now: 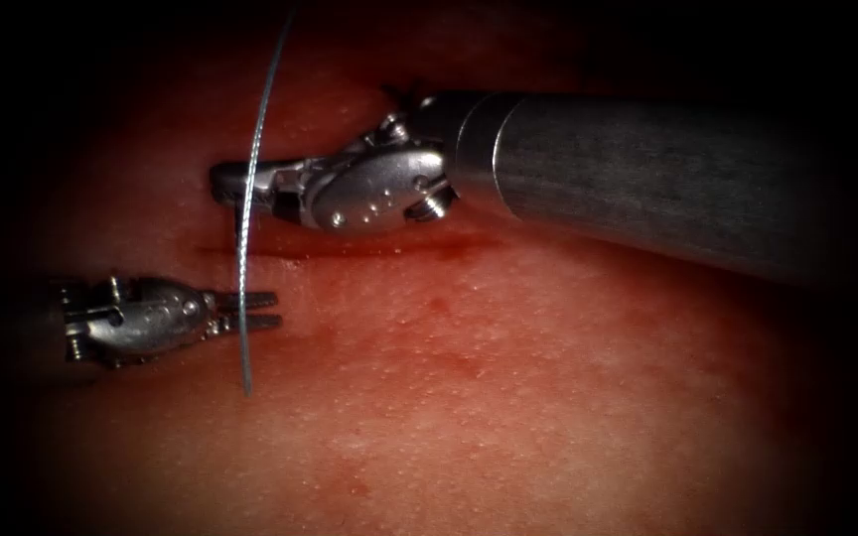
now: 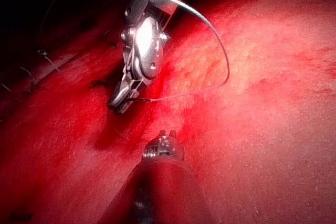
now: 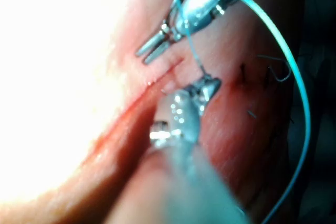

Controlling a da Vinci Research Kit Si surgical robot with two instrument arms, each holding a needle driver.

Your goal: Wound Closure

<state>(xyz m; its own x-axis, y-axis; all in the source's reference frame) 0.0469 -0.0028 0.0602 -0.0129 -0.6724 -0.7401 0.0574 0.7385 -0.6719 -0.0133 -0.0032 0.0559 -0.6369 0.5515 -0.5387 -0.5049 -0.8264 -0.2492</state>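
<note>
Right pincer [image 1: 228, 186]: closed on the thread [image 1: 246, 260], tip at the cut [image 1: 350, 248].
Left pincer [image 1: 262, 311]: narrowly parted, holds nothing, thread crossing in front.
Thread: loops above the tissue [image 1: 548, 397].
Needle: cannot tell where.
Earlier stitches [image 3: 262, 72]: beside the cut.

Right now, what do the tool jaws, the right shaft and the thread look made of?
Left tool and right tool: polished metal by the look, bright glints, rivets, toothed jaws. The left holds nothing; the right's jaws are shut on the thread.
Right shaft: dark, matte, brushed sheen; metal or composite, can't tell.
Thread: finely twisted, pale strand holding its own curve; likely stiff braided or twisted synthetic.
</note>
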